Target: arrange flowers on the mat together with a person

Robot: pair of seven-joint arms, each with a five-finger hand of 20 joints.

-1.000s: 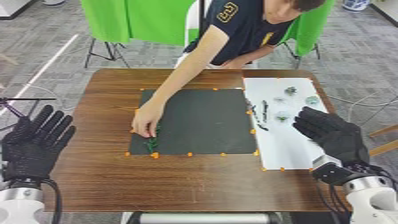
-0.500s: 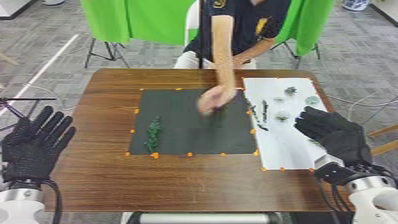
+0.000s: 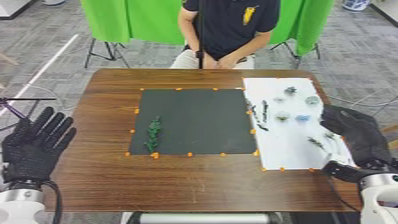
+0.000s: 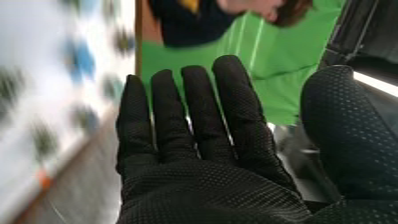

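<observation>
On the dark mat [image 3: 200, 122] a green leafy sprig [image 3: 154, 134] lies near the left edge, lengthwise. Small flowers, among them a blue one [image 3: 303, 118] and a pale one [image 3: 282, 116], rest on the white sheet [image 3: 275, 142] with dark twigs and green sprigs [image 3: 315, 143]. My left hand [image 3: 31, 145] is at the table's left side, fingers straight, holding nothing. My right hand [image 3: 354, 132] is over the sheet's right edge, fingers extended and empty. In the right wrist view, the right hand [image 4: 204, 185] has straight fingers beside the blurred blue flower [image 4: 80, 57].
The person sits across the table [image 3: 178, 185], hands together near their lap, off the mat. Orange pieces [image 3: 155, 155] line the edges of mat and sheet. A green cloth [image 3: 133, 20] hangs behind the person.
The person has let go of the sprig on the mat and drawn the arm back. My right hand has moved outward to the right, uncovering flowers on the sheet. My left hand has stayed still.
</observation>
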